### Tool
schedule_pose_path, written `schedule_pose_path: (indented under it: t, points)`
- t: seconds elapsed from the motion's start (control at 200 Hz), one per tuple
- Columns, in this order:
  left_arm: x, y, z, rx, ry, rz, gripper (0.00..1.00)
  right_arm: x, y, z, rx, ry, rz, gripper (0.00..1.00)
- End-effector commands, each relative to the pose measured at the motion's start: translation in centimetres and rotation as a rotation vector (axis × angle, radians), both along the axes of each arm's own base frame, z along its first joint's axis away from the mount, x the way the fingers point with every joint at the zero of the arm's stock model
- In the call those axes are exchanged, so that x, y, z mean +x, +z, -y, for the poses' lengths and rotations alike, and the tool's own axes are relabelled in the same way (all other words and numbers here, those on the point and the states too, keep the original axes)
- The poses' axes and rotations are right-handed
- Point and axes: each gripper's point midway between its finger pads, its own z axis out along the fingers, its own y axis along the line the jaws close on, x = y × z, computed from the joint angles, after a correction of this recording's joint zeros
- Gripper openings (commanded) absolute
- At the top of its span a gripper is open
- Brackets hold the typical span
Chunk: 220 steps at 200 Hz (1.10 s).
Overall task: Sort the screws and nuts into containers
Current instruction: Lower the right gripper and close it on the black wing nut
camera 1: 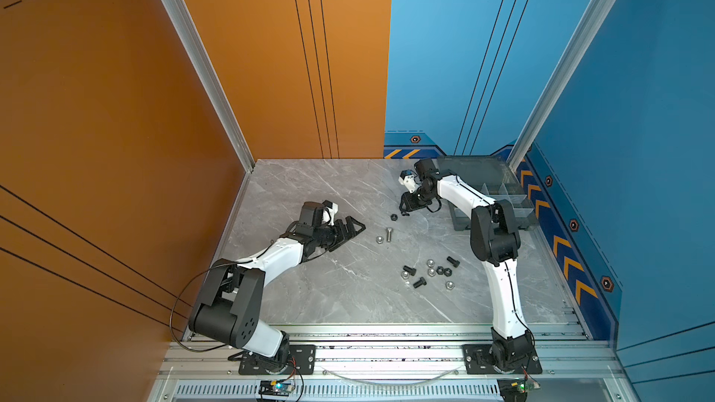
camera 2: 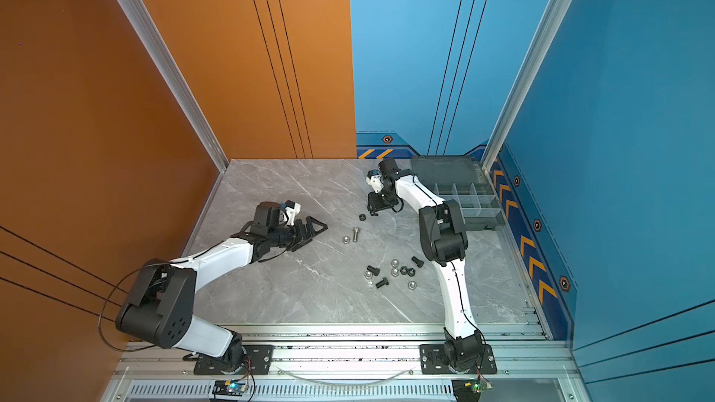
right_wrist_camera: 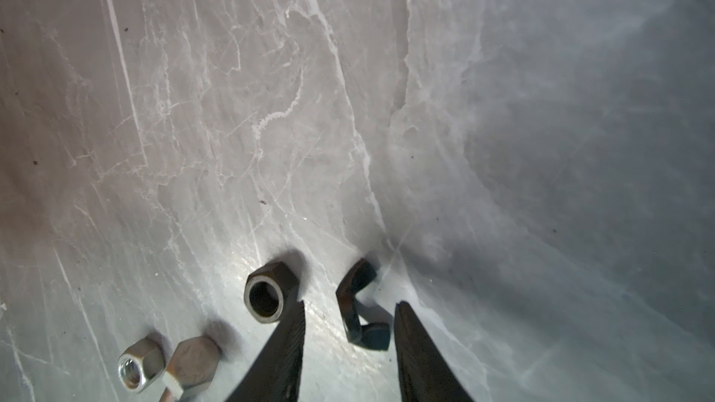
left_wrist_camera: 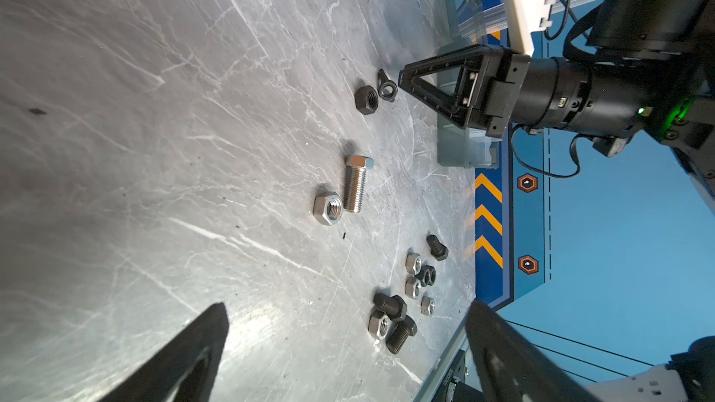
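Right gripper [right_wrist_camera: 351, 303] open, low over grey marble surface [camera 1: 329, 295], fingers straddling small black wing nut [right_wrist_camera: 345, 303], not clamped. Black hex nut [right_wrist_camera: 269, 291] just outside one finger; silver hex nut [right_wrist_camera: 140, 365] and silver hex-head bolt [left_wrist_camera: 356, 183] further out. Left gripper [left_wrist_camera: 348, 307] open wide. Cluster of black bolts and hex nuts [camera 1: 429, 272] mid-surface. Smoky-grey translucent organiser box [camera 2: 485, 222] in far right corner, lid open.

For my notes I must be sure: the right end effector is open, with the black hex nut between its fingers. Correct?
No. In the right wrist view the black wing nut lies between the fingers of the open right end effector; the hex nut is outside them.
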Motion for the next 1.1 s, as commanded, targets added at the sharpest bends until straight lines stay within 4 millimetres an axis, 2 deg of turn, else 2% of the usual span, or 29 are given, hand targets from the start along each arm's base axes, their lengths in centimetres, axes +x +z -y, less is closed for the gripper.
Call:
schedule_pose_path:
  t: [0.0, 0.265, 0.646, 0.956, 1.096]
  points:
    - [0.0, 0.0, 0.1, -0.015, -0.012, 0.000, 0.98, 0.3, -0.6, -0.1, -0.022, -0.016, -0.005, 0.40]
    - [0.0, -0.1, -0.1, -0.016, -0.008, -0.001, 0.98, 0.5, -1.4, -0.3, -0.017, -0.026, -0.004, 0.36]
    - [-0.1, -0.1, -0.4, -0.016, -0.001, -0.001, 0.98, -0.2, -2.0, 0.0, -0.022, -0.024, -0.023, 0.23]
    - [-0.1, -0.2, -0.5, -0.014, 0.002, -0.001, 0.98, -0.8, -2.2, 0.3, -0.019, -0.016, -0.041, 0.21]
    - [-0.1, -0.2, -0.5, -0.014, 0.003, -0.004, 0.98, -1.0, -2.4, 0.4, -0.015, -0.017, -0.049, 0.12]
